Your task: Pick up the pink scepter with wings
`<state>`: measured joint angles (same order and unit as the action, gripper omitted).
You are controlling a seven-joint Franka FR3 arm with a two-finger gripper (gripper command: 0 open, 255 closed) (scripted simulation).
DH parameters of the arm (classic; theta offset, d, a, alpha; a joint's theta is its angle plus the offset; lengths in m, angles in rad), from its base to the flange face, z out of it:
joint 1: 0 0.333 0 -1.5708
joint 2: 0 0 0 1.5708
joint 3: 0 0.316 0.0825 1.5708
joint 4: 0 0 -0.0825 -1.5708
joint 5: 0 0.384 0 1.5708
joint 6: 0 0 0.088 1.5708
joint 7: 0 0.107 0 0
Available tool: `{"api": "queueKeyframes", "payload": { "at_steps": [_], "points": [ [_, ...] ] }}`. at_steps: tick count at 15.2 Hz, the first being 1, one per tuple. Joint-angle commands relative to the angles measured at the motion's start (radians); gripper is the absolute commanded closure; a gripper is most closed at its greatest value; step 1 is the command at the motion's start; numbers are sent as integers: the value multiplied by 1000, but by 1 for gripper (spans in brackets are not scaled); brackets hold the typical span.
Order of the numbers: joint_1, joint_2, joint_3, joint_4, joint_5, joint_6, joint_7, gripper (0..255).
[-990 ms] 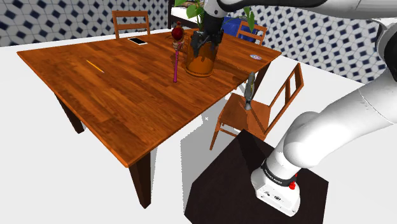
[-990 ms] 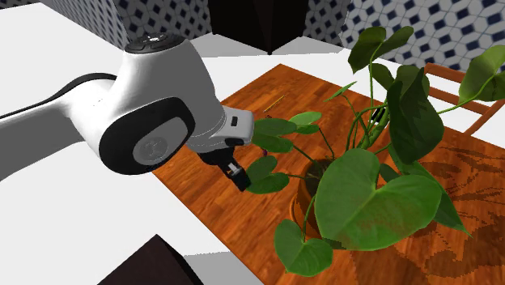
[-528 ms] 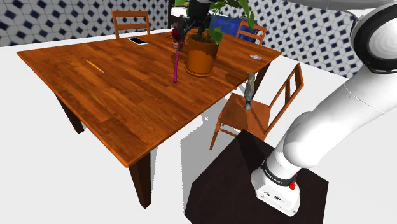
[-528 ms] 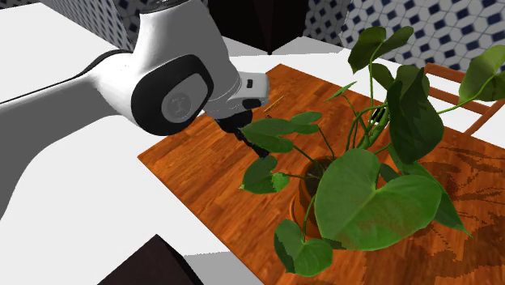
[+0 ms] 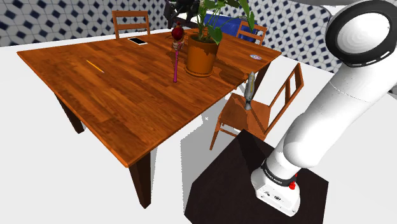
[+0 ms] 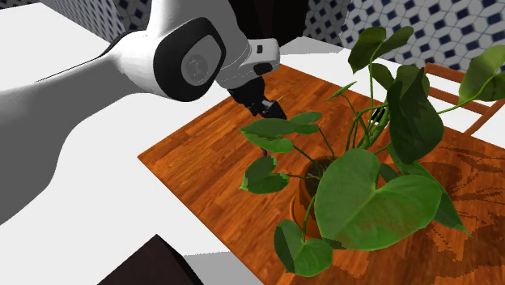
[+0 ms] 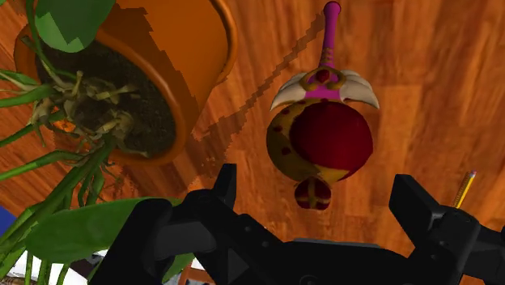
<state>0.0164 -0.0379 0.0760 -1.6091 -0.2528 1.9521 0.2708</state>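
The pink scepter [image 5: 175,57] stands upright on the wooden table [image 5: 114,102], just to the shoulder view's left of a potted plant [image 5: 201,56]. In the wrist view its dark red and gold head with white wings [image 7: 320,138] lies straight below my gripper [image 7: 317,201], and the pink shaft runs away from me. My gripper is open. Its fingers [image 7: 222,191] stand apart on either side of the head without touching it. In the shoulder view the gripper [image 5: 180,7] hovers above the scepter's top. In the second exterior view the gripper [image 6: 268,106] sits beside the plant's leaves.
The orange pot [image 7: 174,73] and its big leaves [image 6: 380,202] crowd close beside the scepter. A yellow pencil [image 5: 95,65], a phone [image 5: 137,41] and a small disc [image 5: 256,57] lie on the table. Wooden chairs [image 5: 256,109] stand around it.
The arm has swung from in front of the pot up and to the shoulder view's left, bringing the gripper over the scepter's head. The scepter has not moved.
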Motion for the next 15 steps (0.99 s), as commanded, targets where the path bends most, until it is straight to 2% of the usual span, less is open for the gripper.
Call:
{"api": "queueKeyframes", "payload": {
  "at_steps": [1,5,7,8,15],
  "points": [
    [0,-2,0,-26,-5,26,8,0],
    [-1,-14,-1,-102,-10,88,23,0],
    [-1,-14,-1,-102,-10,88,23,0],
    [-2,-14,-2,-100,-10,87,21,255],
    [-2,-14,-2,-100,-9,87,21,255]
  ]
}}
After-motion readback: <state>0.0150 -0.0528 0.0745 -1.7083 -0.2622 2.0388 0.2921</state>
